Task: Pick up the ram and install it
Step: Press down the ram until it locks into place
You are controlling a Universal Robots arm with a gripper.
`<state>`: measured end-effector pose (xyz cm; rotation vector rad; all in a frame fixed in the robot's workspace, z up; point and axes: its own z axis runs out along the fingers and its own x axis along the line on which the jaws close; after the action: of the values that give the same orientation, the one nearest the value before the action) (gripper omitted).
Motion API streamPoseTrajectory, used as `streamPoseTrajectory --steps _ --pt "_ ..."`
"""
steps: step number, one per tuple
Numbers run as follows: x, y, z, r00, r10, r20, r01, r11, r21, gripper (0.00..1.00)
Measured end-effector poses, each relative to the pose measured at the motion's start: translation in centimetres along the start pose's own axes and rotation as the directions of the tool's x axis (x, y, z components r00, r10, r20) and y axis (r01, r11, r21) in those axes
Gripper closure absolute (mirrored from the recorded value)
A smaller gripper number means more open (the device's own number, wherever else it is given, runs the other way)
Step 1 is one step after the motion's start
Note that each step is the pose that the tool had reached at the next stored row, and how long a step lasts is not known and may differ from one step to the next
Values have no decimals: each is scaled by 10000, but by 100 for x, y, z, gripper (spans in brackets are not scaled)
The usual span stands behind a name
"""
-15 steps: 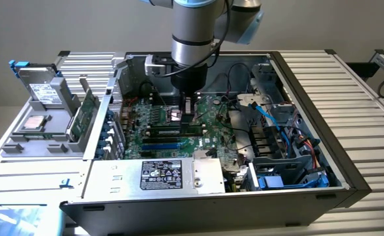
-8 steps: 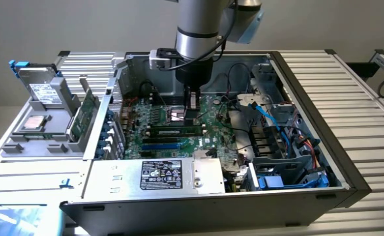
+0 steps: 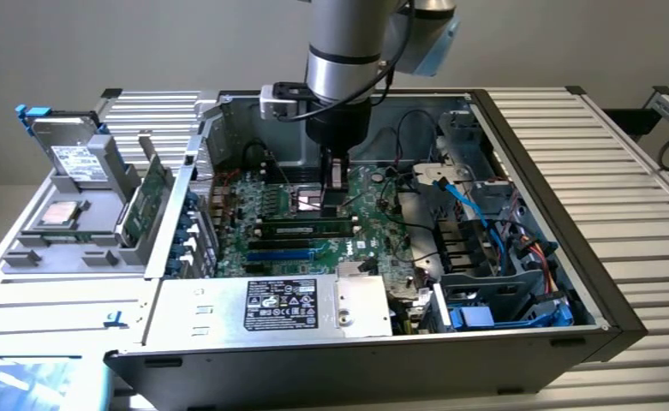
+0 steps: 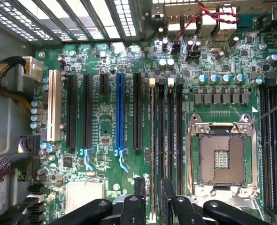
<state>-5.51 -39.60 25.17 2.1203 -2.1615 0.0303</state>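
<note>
The ram [image 3: 300,229] is a thin green stick with dark chips. It lies along a memory slot on the motherboard [image 3: 368,231] inside the open PC case. In the wrist view the ram [image 4: 152,140] shows edge-on, running along its slot beside three empty black slots. My gripper [image 3: 334,205] hangs straight down over the ram's end toward the exterior view's right. My gripper [image 4: 154,187] has one black finger [image 4: 139,190] on each side of the stick, with a small gap on both sides. The jaws are open and hold nothing.
The bare CPU socket [image 4: 221,157] sits close beside the memory slots. Black and blue expansion slots [image 4: 121,117] lie on the other side. Blue cables [image 3: 477,205] and drive bays crowd the case at the exterior view's right. A silver power supply [image 3: 271,304] stands in front, and a green expansion card [image 3: 142,201] is outside.
</note>
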Motion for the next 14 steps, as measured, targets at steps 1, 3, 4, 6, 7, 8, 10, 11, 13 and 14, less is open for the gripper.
streamPoseTrajectory --steps 1,3,4,6,7,8,10,11,13,14 --pt "0 0 -3 10000 0 -1 0 10000 0 72" --pt "1 0 -8 10000 0 1 0 10000 0 74" --pt "1 1 -12 10000 1 0 -1 10000 0 74" --pt "2 1 -17 10000 0 0 0 10000 0 80" --pt "2 1 -20 10000 0 0 0 10000 0 87" --pt "2 2 -23 10000 0 0 0 10000 0 88" --pt "2 3 -25 10000 -1 0 1 10000 6 88" --pt "3 16 -23 10000 2 1 -2 10000 33 88" --pt "2 55 -12 10000 10 -1 -10 9999 101 88" --pt "1 69 -2 10000 14 -13 -14 9999 135 88"
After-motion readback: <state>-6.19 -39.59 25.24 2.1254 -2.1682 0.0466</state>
